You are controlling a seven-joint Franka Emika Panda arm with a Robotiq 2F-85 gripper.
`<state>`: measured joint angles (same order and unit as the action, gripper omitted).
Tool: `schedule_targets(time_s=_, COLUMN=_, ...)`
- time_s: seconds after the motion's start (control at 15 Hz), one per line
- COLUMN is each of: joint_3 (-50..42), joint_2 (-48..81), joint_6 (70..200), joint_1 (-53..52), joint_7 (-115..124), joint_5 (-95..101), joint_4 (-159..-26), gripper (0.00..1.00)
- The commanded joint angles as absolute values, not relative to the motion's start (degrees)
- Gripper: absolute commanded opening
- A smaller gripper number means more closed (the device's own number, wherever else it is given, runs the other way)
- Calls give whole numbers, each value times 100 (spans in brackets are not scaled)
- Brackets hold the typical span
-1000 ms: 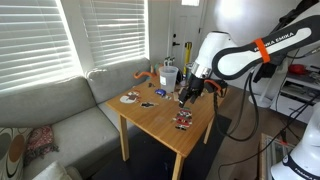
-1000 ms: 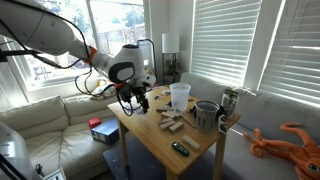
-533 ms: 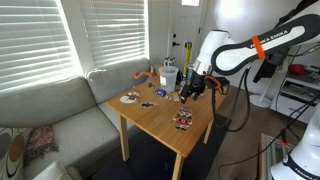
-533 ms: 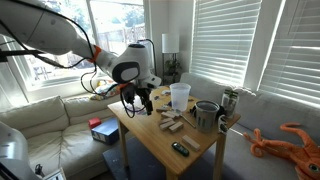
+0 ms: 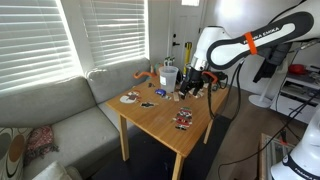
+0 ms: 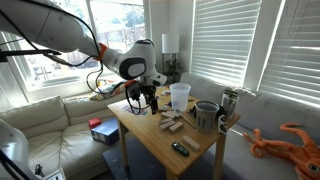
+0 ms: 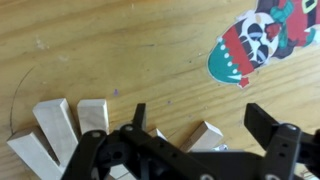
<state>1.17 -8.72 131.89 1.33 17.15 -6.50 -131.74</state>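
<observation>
My gripper (image 7: 200,125) hangs open over the wooden table (image 7: 120,50), with its black fingers (image 7: 265,125) wide apart and nothing gripped. Pale wooden blocks lie right under it: one block (image 7: 207,135) between the fingers and three more blocks (image 7: 70,125) fanned out to the left. A colourful sticker-like card (image 7: 262,40) lies flat ahead at the upper right. In both exterior views the gripper (image 5: 190,88) (image 6: 140,98) hovers a little above the table (image 5: 165,125) near one side edge. A small pile of wooden blocks (image 6: 172,122) sits mid-table.
A clear plastic cup (image 6: 180,95), a metal pot (image 6: 207,113) and a can (image 6: 230,102) stand on the table; a dark remote (image 6: 180,148) lies near its corner. An orange octopus toy (image 5: 143,74) is on the sofa. A grey sofa (image 5: 60,115) borders the table.
The arm has risen slightly and shifted along the table toward the cup end. The gripper has stayed open; nothing on the table moved.
</observation>
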Motion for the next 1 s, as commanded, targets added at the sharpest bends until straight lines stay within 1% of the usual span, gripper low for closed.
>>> schedule_targets(time_s=0.0, joint_3=177, joint_2=-419, joint_6=13054, joint_1=162, joint_7=2203, joint_5=-233, joint_4=-12622, gripper=100)
schedule_targets(time_s=0.27, joint_3=202, joint_2=-42, joint_6=13002, joint_1=93, joint_7=2874, joint_5=81, joint_4=-12245, gripper=100)
schedule_targets(time_s=0.6, joint_3=153, joint_2=300, joint_6=13042, joint_1=-1, joint_7=3504, joint_5=-201, joint_4=-11863, gripper=100)
schedule_targets(time_s=0.93, joint_3=136, joint_2=584, joint_6=12774, joint_1=-91, joint_7=4014, joint_5=-154, joint_4=-11578, gripper=100)
